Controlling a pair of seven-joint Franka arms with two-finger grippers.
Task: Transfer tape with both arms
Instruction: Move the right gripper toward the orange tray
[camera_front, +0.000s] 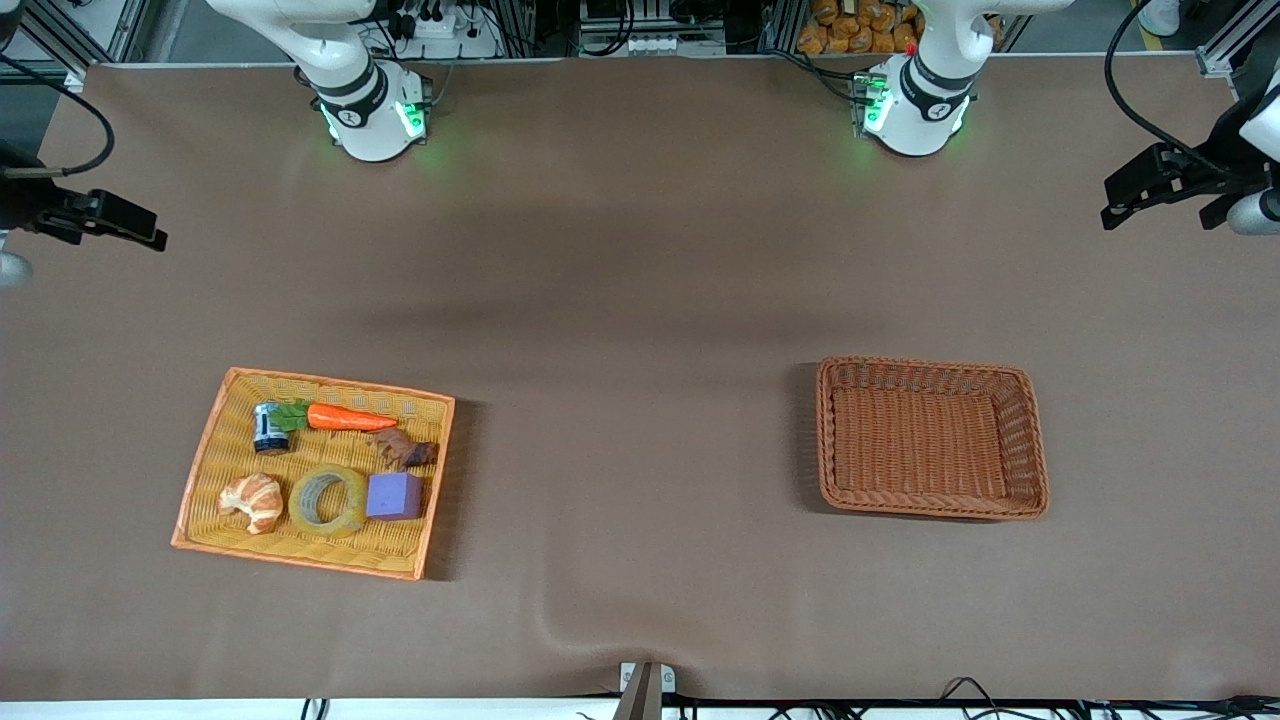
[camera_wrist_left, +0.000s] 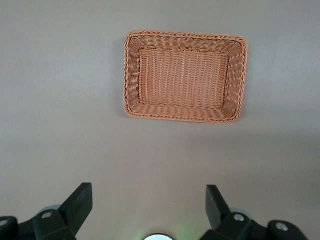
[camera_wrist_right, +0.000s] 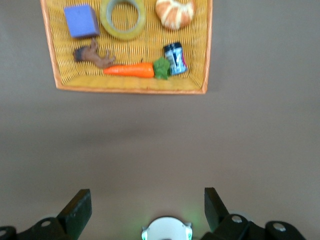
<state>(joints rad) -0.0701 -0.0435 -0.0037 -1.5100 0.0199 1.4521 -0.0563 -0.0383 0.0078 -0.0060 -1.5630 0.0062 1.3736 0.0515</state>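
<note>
Two baskets sit well apart on the brown worktop (camera_front: 640, 300): an orange-rimmed tray (camera_front: 200, 470) toward the right arm's end, and an empty brown wicker basket (camera_front: 1030, 440) toward the left arm's end. Inside the tray lie a carrot (camera_front: 350, 418), a purple cube (camera_front: 394, 496), a croissant (camera_front: 253, 501), a small tin (camera_front: 270, 428), a brown figure (camera_front: 405, 449) and the tape (camera_front: 328, 500), which lies flat between croissant and cube, just beside both, in the row nearer the front camera.

Nothing is lifted yet, so the step in hand looks like the right arm's reach for the roll. Crowded as it is, I would bring the fingers down straight, one inside the core and one outside the wall, on the side away from the cube and croissant, then carry it to mid-worktop for the other arm.

Both arms wait, drawn up high at the worktop's ends. The right end effector (camera_wrist_right: 145, 207) hangs over bare worktop with its fingers spread wide, holding nothing. The left end effector (camera_wrist_left: 149, 202) is equally wide and empty, over bare cloth near the wicker basket.
</note>
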